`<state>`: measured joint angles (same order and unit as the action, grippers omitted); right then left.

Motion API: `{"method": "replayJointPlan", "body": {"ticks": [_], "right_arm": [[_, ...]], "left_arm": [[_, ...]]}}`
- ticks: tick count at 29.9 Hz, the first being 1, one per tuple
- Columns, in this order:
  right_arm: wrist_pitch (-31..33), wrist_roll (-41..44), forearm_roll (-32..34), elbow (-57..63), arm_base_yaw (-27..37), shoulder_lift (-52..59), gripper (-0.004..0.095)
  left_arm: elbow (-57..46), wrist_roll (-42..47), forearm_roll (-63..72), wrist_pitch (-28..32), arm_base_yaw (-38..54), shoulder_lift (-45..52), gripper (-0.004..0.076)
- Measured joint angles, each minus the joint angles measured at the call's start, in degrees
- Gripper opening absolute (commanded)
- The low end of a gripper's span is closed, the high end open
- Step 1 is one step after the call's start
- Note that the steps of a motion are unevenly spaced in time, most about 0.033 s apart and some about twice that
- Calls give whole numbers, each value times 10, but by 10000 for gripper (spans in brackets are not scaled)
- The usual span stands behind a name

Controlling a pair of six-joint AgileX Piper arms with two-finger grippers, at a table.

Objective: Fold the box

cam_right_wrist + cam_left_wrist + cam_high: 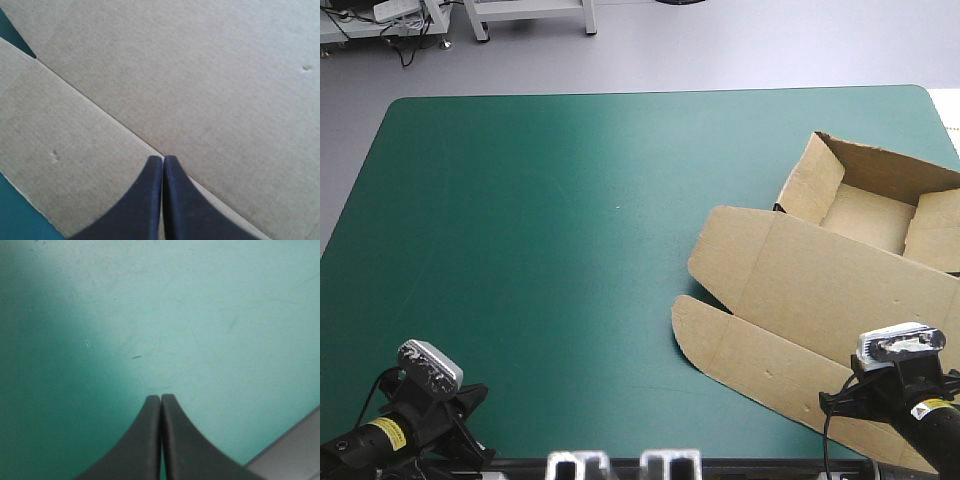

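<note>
No legible text — yellow arm stickers (386, 432) too small.

black arms (940, 432) bear yellow labels (388, 432), curved black fingers (140, 442).

The high view looks forward and down from behind the robot over the whole table (520, 250). Both wrist views look down from very near: the left onto teal-green cover (200, 315) at a table edge, the right onto the flat part of the box (210, 80), shared with the high view.
</note>
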<state>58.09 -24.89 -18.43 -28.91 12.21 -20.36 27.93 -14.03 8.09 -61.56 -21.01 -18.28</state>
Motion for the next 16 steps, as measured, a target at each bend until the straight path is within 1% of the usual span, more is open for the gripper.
{"method": "replayJointPlan", "body": {"ticks": [8, 16], "right_arm": [[0, 0, 0, 0, 0, 0, -6], [4, -1, -3, 0, 0, 0, -5]], "left_arm": [[0, 0, 0, -22, 0, 0, -11], [0, 0, 0, -24, 1, 0, -11]]}}
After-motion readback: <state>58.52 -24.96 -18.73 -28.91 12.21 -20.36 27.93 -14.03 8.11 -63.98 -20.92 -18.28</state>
